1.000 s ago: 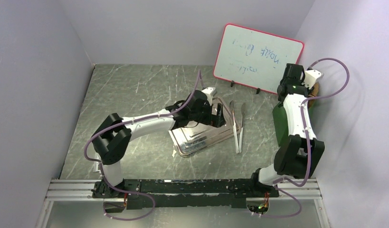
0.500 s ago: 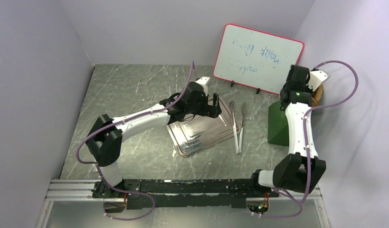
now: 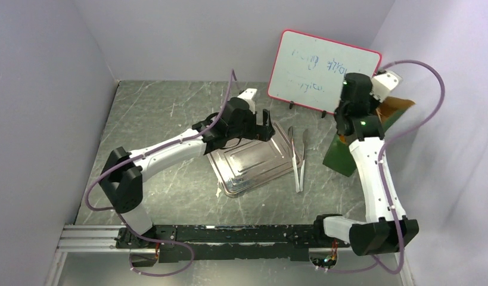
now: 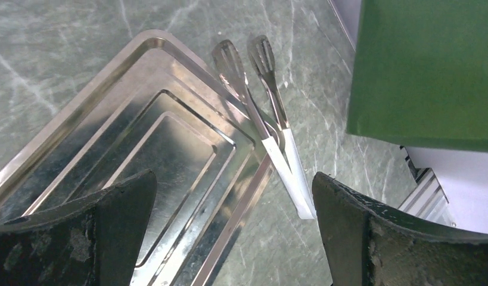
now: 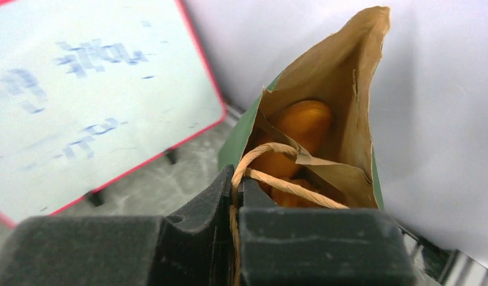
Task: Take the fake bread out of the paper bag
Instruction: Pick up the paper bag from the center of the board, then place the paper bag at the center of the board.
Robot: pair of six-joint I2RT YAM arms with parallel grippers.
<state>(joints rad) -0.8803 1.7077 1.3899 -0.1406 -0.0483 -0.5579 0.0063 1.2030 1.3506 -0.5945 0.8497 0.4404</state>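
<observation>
- My right pincer (image 5: 236, 185) is clamped shut on the tan cord handle (image 5: 289, 186) of the paper bag (image 5: 348, 119). The cord runs straight into the pinch line.
- My left pincer (image 4: 235, 199) stands wide and holds nothing. It hovers over the metal tray (image 4: 128, 50), with the tongs (image 4: 253, 101) lying along the tray's rim.
- The bag is at the far right of the table, near the right wall and just beside the whiteboard (image 3: 322, 71). It leans over with its mouth open towards my right wrist.
- I can't tell from either view whether the bag's base is flat on the table.
- The fake bread (image 5: 301, 122) is inside the bag, glossy orange pieces sitting low behind the handle. I see at least two, but the count is unclear because the paper folds hide the rest.
- Handling, bread: it looks like hard, smooth, light plastic, so likely slippery on the pads. I'd grip across the narrow width at mid-body, not at a rounded end.
- Handling, bag: thin kraft paper, soft and light. I expect it to crumple or drag along if the bread snags. Holding it by the handle should keep the mouth up, though the cord gives little side stiffness.
- Entry: the mouth is pinched narrow at the top fold, so a wide pincer may catch the paper edge.
- Writing: there is blue handwriting on the whiteboard, too blurred to read in both views.
- I see no brand or label on the bag, tray or tongs.
</observation>
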